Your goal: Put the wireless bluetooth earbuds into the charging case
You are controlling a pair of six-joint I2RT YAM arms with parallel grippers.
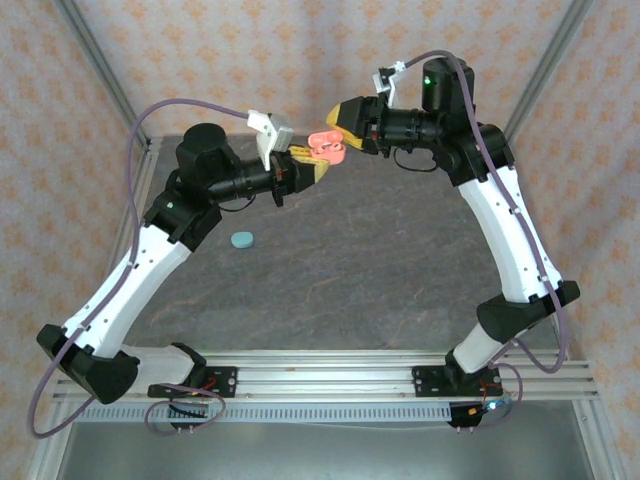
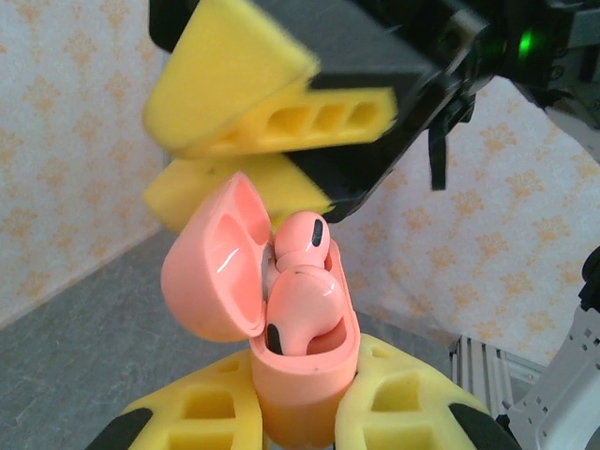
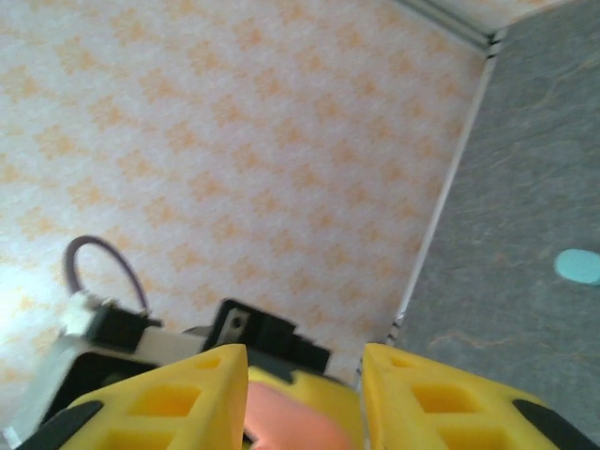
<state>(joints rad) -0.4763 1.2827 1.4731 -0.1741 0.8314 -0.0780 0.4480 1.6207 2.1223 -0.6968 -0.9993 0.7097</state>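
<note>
A salmon-pink charging case (image 2: 302, 380) stands upright in the left wrist view with its lid (image 2: 211, 272) swung open to the left. Two pink earbuds sit in it, one in front (image 2: 305, 309) and one behind (image 2: 302, 242). My left gripper (image 2: 300, 417) is shut on the case's base and holds it up above the table (image 1: 325, 148). Just above the case, my right gripper (image 2: 159, 155) hovers with its yellow fingers apart and nothing held. In the right wrist view its fingers (image 3: 187, 394) frame a blurred pink patch of the case (image 3: 291, 417).
A teal oval case (image 1: 242, 239) lies shut on the grey table (image 1: 380, 270), left of centre; it is at the right edge of the right wrist view (image 3: 577, 267). Papered walls and metal posts border the table. Both arms (image 1: 150, 260) meet near the back.
</note>
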